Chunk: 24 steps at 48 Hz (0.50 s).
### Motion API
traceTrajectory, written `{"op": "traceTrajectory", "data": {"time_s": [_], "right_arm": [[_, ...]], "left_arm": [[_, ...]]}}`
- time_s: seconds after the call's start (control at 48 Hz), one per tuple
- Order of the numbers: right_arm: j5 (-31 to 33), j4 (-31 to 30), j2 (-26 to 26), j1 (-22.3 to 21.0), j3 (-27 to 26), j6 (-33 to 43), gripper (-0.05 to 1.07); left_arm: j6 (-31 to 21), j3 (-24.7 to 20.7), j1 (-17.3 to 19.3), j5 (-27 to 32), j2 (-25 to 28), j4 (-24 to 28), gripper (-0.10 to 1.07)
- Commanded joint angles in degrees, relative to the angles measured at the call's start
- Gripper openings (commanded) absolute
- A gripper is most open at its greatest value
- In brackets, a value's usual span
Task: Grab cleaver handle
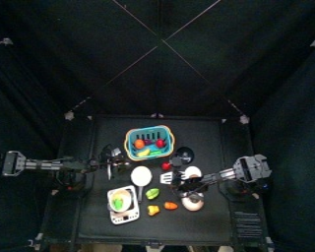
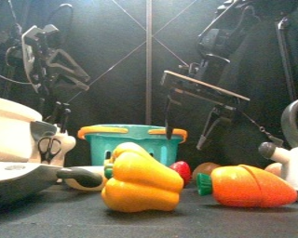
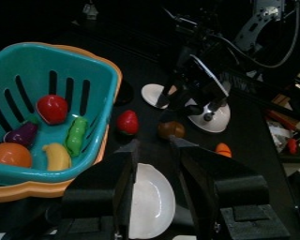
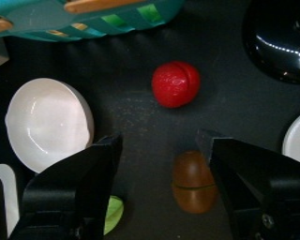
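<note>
Right gripper (image 4: 165, 142) is held wide open over a brown oval item (image 4: 193, 181); left gripper (image 3: 157, 164) likewise wide; cleaver's axis cannot be told.

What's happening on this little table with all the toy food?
Two robot arms work over a cluttered table. The right gripper hangs open just above a brown egg-shaped toy and a red one, holding nothing. The left gripper is open too, hovering over a white dish beside the teal basket of toy produce. No cleaver is clearly visible.

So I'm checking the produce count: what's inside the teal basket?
In the teal basket: a red piece, a green one, a purple one, an orange one and a yellow one. Anything beneath them is hidden.
</note>
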Motion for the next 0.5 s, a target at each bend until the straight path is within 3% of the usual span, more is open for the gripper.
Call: {"op": "traceTrajectory", "data": {"time_s": [0.0,0.125,0.208,0.396,0.479], "right_arm": [[0.09,-2.55,-4.22,-0.44,0.97,-0.09,0.96],[-0.79,-6.06,-7.03,-0.44,3.60,-0.09,0.96],[-2.11,-8.96,-8.09,-0.44,5.01,-0.09,0.96],[-4.83,-12.92,-10.20,-0.79,7.73,-0.09,0.96],[-4.92,-13.36,-11.07,-1.14,8.61,-0.09,0.96]], "left_arm": [[0.09,-0.79,0.62,4.75,-2.37,0.79,0.74],[0.00,-2.11,1.49,16.17,-6.24,3.16,0.74],[0.00,-3.60,1.85,20.57,-7.56,5.54,0.74],[-0.35,-5.45,3.78,30.50,-10.46,18.46,0.74],[-0.53,-6.24,4.04,33.57,-11.34,20.39,0.74]]}}
